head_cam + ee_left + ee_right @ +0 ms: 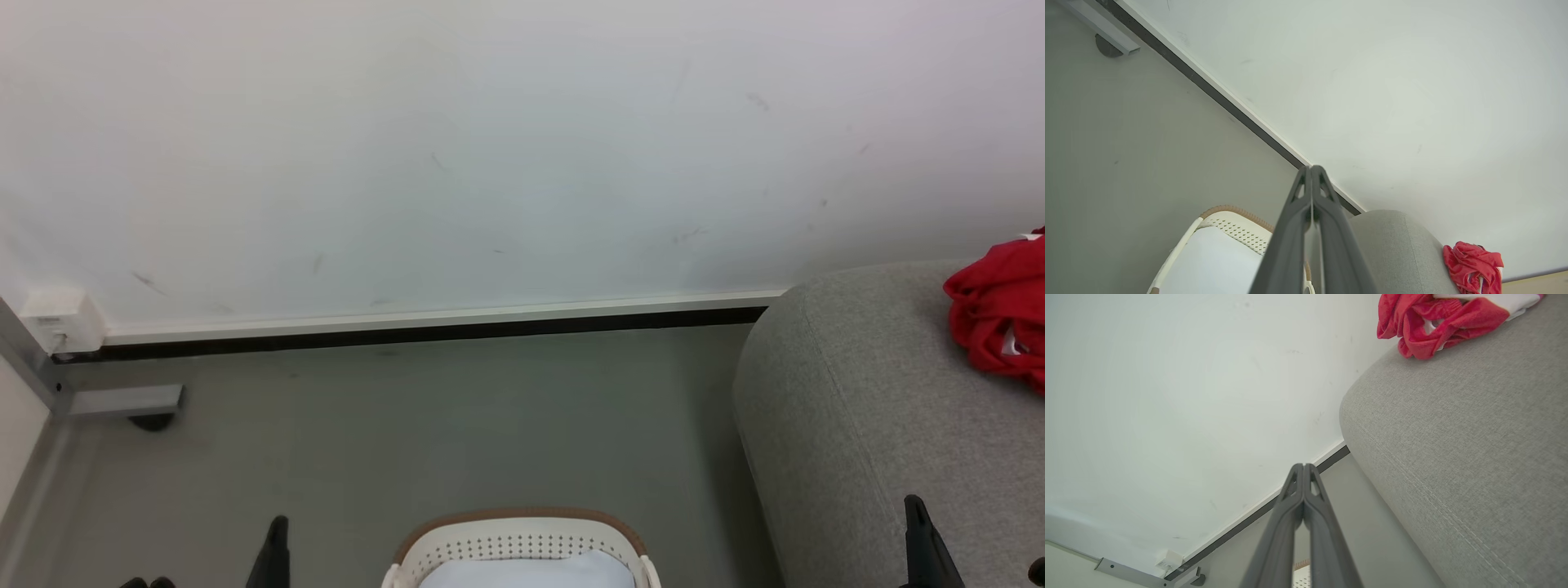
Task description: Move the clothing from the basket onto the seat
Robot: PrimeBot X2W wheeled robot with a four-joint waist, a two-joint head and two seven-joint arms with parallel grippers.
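Crumpled bright red fabric clothing (992,314) sits on the big grey woven seat (849,408) by the scuffed white wall (490,163). Cream holed plastic basket (522,519) is on the grey floor (408,425) beside it. The left pincer (1311,168) and right pincer (1303,465) are both pinched together, empty.

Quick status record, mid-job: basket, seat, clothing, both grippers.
basket: no red fabric in the part that shows
seat: grey, to the right of the basket
clothing: red heap lying on the seat
left gripper: shut, holding nothing
right gripper: shut, holding nothing
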